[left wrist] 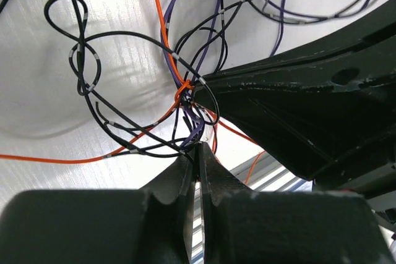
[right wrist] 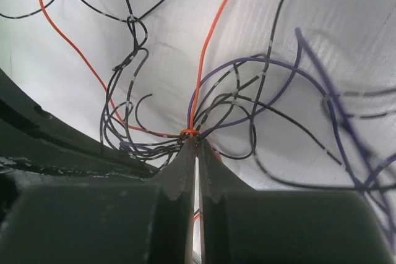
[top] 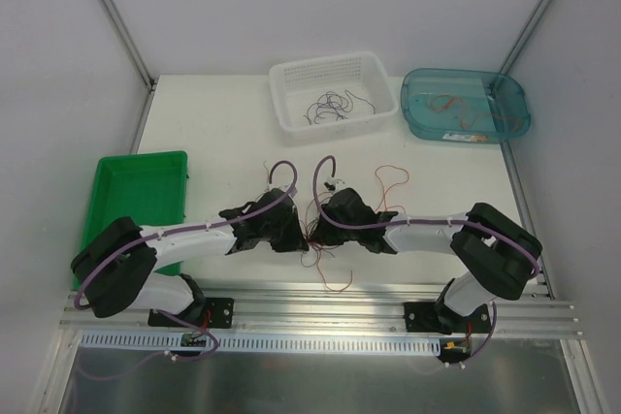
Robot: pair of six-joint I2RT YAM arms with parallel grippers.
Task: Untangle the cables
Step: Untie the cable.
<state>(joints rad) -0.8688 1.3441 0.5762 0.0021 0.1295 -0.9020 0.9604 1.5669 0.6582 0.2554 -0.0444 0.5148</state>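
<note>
The cables [top: 312, 239] are a small tangle of thin black, orange and purple wires, lying between the two grippers near the table's front middle. Loose red strands [top: 392, 181] trail off to the right and toward the front edge. In the left wrist view my left gripper [left wrist: 199, 146] is shut on black strands at the bottom of the cables [left wrist: 185, 100]. The right gripper's black body [left wrist: 297, 109] sits close on the right. In the right wrist view my right gripper [right wrist: 195, 140] is shut on the cables [right wrist: 190, 132] at an orange knot. Both grippers [top: 309, 225] nearly touch.
A white basket [top: 291, 75] at the back holds a few dark wires. To its right, a blue tub [top: 519, 109] contains orange wires. A green tray [top: 136, 196] lies at the left. An aluminium rail [top: 320, 307] runs along the near edge.
</note>
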